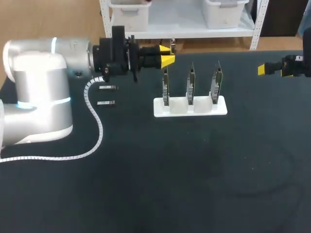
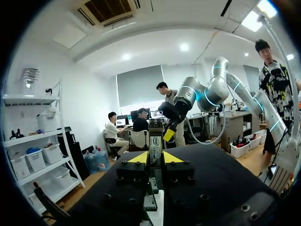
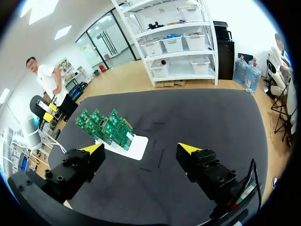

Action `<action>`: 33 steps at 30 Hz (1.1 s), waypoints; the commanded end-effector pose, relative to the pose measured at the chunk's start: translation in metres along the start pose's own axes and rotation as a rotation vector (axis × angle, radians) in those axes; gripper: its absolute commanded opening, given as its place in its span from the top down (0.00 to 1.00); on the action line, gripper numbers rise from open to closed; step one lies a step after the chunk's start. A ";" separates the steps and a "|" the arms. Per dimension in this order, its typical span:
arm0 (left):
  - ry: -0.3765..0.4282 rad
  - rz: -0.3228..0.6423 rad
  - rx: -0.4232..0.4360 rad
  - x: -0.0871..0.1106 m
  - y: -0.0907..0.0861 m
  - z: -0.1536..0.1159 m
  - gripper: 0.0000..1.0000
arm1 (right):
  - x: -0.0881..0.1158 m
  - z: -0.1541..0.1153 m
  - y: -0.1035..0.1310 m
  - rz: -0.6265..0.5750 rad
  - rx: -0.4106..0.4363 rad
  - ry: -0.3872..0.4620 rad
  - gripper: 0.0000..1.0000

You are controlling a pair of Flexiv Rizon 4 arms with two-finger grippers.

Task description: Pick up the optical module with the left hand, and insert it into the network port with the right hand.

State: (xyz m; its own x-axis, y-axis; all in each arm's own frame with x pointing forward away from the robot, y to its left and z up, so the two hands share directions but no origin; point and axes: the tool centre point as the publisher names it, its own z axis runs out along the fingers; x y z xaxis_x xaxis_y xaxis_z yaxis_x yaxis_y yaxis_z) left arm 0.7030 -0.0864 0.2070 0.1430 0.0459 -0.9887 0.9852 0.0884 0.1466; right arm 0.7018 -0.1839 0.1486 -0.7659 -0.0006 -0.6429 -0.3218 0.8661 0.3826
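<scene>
The left hand [image 1: 168,54] is gripping a slim, pale-faced optical module [image 2: 155,149] between its tips, at 11 o'clock from the board rack [image 1: 190,108]. The right hand [image 1: 262,69] is hanging wide open, empty, at the rack's 2 o'clock, near the desk's [image 1: 194,170] edge.

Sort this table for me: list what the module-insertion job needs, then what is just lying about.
Job in hand:
- optical module, gripped by the left end effector
- right end effector, open and empty
- green network cards in their white stand

Lying about:
- two spare modules on the mat
- white coiled cable
</scene>
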 end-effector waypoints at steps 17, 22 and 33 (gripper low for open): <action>0.036 -0.047 0.029 -0.006 0.010 -0.017 1.00 | 0.000 -0.002 0.001 0.001 0.003 0.001 0.00; 0.021 -0.035 0.073 -0.003 0.025 -0.002 1.00 | 0.000 -0.002 0.001 0.001 0.003 0.001 0.00; 0.041 -0.091 0.109 0.000 0.026 -0.003 1.00 | 0.000 -0.002 0.001 0.001 0.003 0.001 0.00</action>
State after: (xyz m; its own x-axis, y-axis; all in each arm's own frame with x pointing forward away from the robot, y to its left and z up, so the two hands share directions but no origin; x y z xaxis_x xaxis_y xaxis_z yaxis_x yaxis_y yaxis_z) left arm 0.7269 -0.0838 0.2095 0.0568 0.0774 -0.9954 0.9979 0.0268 0.0591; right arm 0.7018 -0.1839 0.1485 -0.7659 -0.0006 -0.6429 -0.3218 0.8661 0.3826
